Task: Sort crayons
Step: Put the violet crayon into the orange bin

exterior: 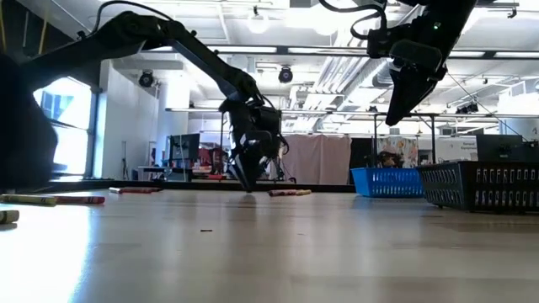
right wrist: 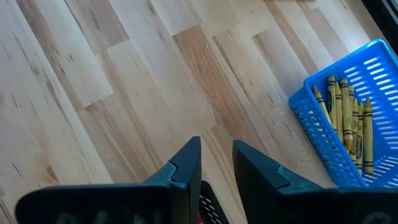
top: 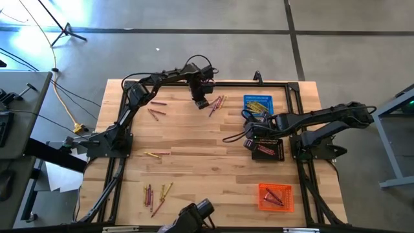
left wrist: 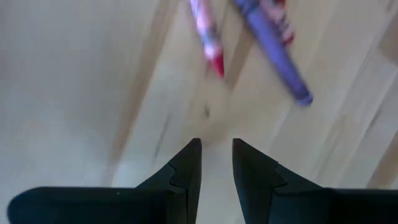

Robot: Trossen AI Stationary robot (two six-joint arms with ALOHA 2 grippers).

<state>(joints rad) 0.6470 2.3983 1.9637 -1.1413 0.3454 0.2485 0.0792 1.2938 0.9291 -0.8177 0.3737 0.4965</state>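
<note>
Nearest the overhead camera, loose crayons [top: 157, 196] lie on the bench [top: 207, 175], well short of the blue basket [top: 258, 103]; the left gripper [top: 201, 101] hovers at a cluster beside that basket, likely lining up a pick. Level view: it dips almost to the wood. Left wrist: jaws slightly apart, empty, a purple crayon [left wrist: 275, 53] just ahead. Right wrist: right gripper [right wrist: 216, 160], jaws slightly apart and empty, waits near the blue basket of yellows.

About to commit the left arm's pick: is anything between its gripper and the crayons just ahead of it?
Nothing visible. The left gripper, fingers slightly apart and empty, is low over bare wood, with a red crayon and purple crayon just beyond its tips. The right gripper hangs near the blue basket.
</note>
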